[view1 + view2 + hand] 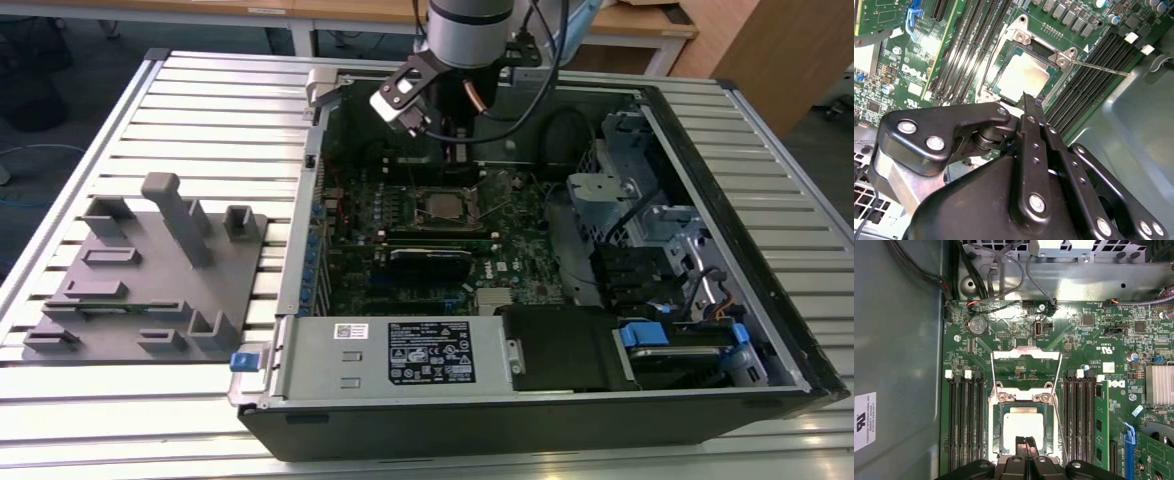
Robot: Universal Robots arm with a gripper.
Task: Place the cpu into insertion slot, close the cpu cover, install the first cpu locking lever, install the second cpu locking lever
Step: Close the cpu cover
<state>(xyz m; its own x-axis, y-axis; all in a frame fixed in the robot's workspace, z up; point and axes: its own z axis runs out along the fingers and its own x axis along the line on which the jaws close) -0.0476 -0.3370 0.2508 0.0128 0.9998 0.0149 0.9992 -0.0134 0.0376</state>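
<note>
Slatted metal tabling [200, 100] is seen in the exterior view, bearing an open computer case [534, 425] and, toward the exterior view's left, a grey fixture block [147, 270]. A grey power supply box [400, 355] is set along the case's near wall, and the arm [467, 30] reaches in at the far end.

Closer detail is given in the first wrist view. The cpu [1024, 425] is shown lying flat in the insertion slot [991, 70], and the cpu cover [1026, 354] stands open, tipped back off it, with thin wire levers [995, 377] along its sides. The gripper [1026, 442] is held at the cpu's edge, its fingers clenched together with nothing between them; whether the chip is touched cannot be told. Black memory slots [966, 425] flank the socket, and cables [999, 270] are looped beyond the board.

In the second wrist view much of the board is blocked by the gripper's black linkage, and one lever rod [1099, 68] is seen lying across the memory slots.
</note>
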